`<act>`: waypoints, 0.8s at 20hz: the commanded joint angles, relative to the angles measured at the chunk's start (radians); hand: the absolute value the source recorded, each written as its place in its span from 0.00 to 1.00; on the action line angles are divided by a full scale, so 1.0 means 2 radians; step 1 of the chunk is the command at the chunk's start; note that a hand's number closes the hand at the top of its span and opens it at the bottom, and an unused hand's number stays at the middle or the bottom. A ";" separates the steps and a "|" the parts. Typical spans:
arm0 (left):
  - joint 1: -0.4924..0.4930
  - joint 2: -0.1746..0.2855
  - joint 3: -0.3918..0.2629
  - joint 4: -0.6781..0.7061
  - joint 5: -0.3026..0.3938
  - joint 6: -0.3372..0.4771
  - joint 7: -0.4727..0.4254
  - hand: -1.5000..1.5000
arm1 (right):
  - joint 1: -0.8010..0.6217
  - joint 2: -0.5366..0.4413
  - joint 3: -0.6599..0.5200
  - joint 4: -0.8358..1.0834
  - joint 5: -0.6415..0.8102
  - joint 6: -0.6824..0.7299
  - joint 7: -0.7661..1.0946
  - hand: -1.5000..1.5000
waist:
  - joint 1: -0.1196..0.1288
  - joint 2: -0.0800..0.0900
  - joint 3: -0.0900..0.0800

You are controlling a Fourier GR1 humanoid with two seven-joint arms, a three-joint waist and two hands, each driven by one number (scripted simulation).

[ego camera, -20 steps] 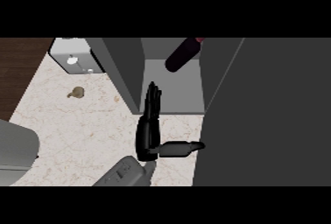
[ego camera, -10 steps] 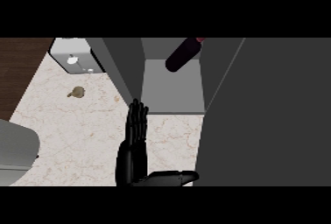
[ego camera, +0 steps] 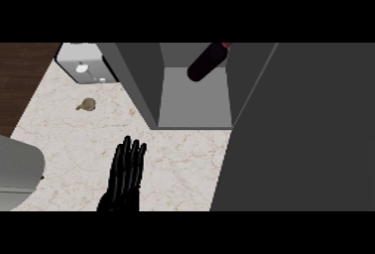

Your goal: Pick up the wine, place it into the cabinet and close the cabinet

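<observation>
Matte black hand [ego camera: 123, 179] with long, slim, faintly ridged fingers [ego camera: 128, 151]

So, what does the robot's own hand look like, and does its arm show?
Only the left hand shows: all black, with long, slim, ribbed-looking fingers. I see no markings or cables. No forearm is in view.

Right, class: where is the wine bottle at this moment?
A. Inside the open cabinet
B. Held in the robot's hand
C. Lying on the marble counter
A: the wine bottle sits inside the open cabinet, while the left hand hovers over the counter with straight fingers, holding nothing.
</observation>
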 commanded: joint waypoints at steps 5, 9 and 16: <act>0.029 0.055 0.037 -0.034 0.010 -0.072 0.001 0.00 | 0.023 -0.033 -0.038 -0.029 -0.090 0.058 -0.011 1.00 | -0.003 0.001 0.000; 0.095 0.136 0.089 -0.097 0.057 -0.124 -0.007 0.00 | 0.063 -0.007 0.010 -0.021 -0.084 0.056 -0.013 1.00 | 0.001 0.000 0.000; 0.130 0.154 0.157 -0.112 0.090 -0.159 -0.029 0.00 | 0.101 0.017 0.102 -0.057 -0.085 0.030 0.057 1.00 | 0.000 -0.001 0.000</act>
